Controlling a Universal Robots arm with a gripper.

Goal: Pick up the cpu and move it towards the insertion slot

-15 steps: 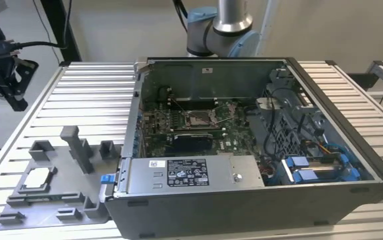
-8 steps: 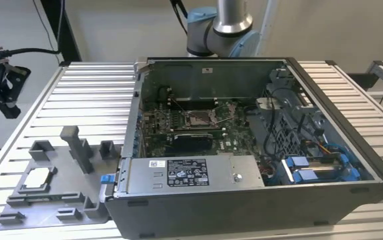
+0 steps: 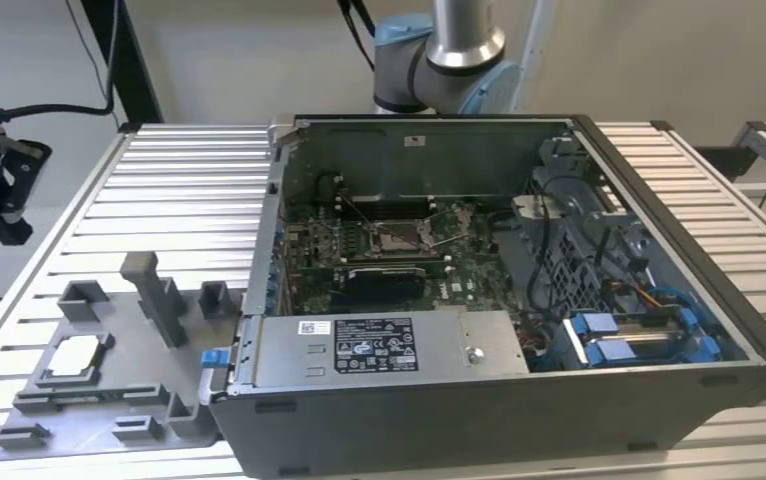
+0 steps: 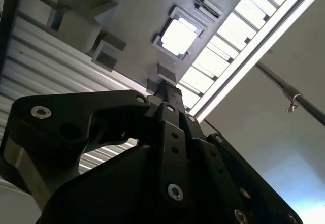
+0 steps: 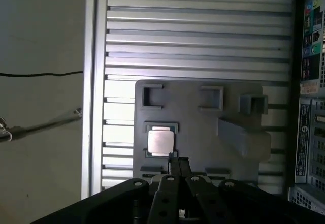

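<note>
While the gripper (image 5: 178, 161) is hanging near the grey tray (image 5: 203, 117), we are seeing its jaws pressed together, gripping nothing — the cpu (image 5: 160, 141) is lying in its tray recess, the insertion slot (image 3: 397, 237) well apart.

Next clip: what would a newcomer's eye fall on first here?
The open computer case dominates the exterior view's middle and right, with the insertion slot on the green board inside. At that view's left, the cpu lies in the grey tray on the slatted table. The gripper hangs at the far left, apart from the cpu.
</note>
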